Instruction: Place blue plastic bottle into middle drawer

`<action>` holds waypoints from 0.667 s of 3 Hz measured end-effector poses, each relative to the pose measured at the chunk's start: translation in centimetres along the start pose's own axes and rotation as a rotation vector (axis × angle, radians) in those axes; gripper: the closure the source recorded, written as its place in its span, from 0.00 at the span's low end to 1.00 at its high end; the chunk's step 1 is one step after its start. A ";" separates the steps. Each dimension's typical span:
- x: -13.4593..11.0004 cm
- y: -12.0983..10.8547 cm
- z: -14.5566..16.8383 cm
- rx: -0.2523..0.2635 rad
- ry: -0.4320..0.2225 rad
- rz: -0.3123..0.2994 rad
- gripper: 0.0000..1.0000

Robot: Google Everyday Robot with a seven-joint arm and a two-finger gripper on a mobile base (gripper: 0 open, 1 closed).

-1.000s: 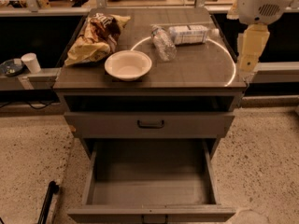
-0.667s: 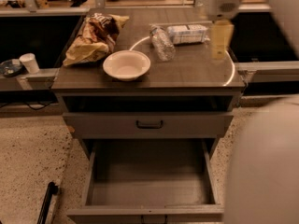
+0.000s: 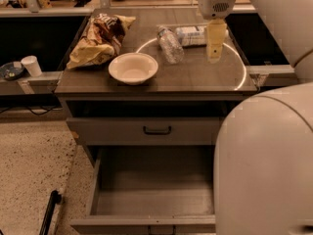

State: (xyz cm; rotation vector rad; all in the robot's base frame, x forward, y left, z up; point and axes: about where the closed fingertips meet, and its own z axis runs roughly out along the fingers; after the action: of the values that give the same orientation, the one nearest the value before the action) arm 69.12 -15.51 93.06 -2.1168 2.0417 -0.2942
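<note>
Watching the gripper (image 3: 214,57) hang over the upper right of the cabinet top (image 3: 195,77), its tip just in front of the blue plastic bottle (image 3: 190,35). Can't tell whether it's spread or closed; from here it reads as one pale slab. It isn't holding the bottle.

The bottle lies on its side, right end hidden behind the gripper, left end right beside the small clear bottle (image 3: 170,45); can't tell if they touch. The middle drawer (image 3: 151,204) is pulled out at the bottom of the frame, so I'd say the grasp is still to come.

Risks as I see them:
- A round bottle lying flat will likely roll away toward the back edge if the descent lands off-centre.
- The clear bottle is close enough to get nudged, or pinched along with it.
- The bowl (image 3: 133,67) sits lower left of both, so a shoved bottle could knock into it.
- The robot's own arm (image 3: 264,165) covers the drawer's right side, so a release there can't be checked.
- The upper drawer front (image 3: 146,131) is near the carry path down, so a low carry could clip it.
</note>
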 end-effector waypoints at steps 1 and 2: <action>-1.0 -1.8 0.4 0.028 -0.011 -0.041 0.00; -2.5 -4.4 0.8 0.075 -0.051 -0.096 0.00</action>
State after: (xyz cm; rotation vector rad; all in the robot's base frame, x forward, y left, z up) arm 73.52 -12.81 93.40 -2.1581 1.8750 -0.3222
